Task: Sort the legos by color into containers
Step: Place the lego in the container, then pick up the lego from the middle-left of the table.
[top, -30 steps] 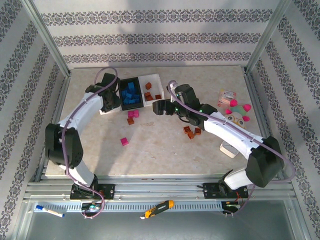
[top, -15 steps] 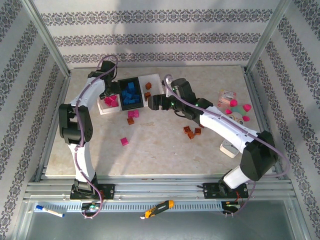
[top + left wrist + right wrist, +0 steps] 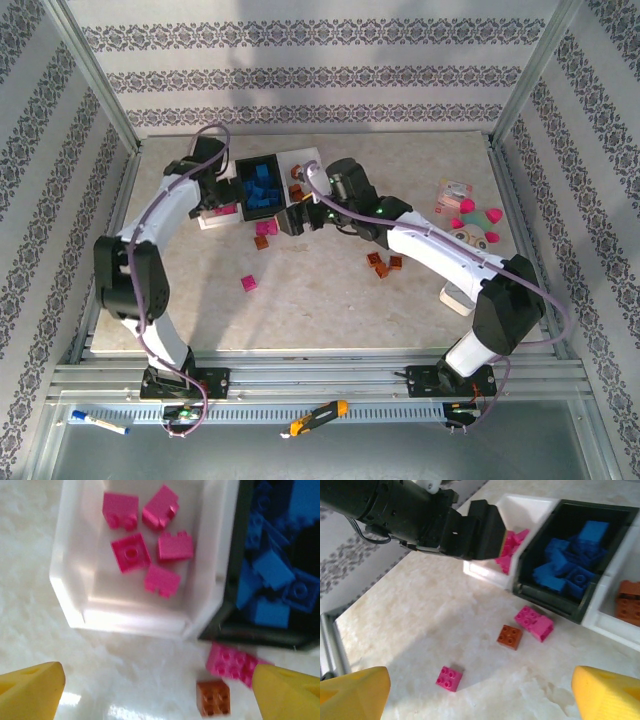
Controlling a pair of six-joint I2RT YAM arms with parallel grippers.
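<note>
I hold the left gripper (image 3: 157, 682) spread and empty over the white tray (image 3: 67, 590) of magenta legos (image 3: 131, 553), while the right gripper (image 3: 480, 680), also open, overlooks a stray magenta brick (image 3: 535, 622) and a brown-orange brick (image 3: 510, 636) just beside the black tray (image 3: 547, 602), seemingly lining up a pick.

The left arm (image 3: 160, 215) rose from its base with the elbow bent high. Its left gripper (image 3: 220, 203) hovered just left of the black tray (image 3: 547, 601), pointing down, fingers spread wide. The right arm (image 3: 440, 250) stretched leftward. Its right gripper (image 3: 291, 221) hung beside the tray's near right corner, fingers equally wide apart.
</note>
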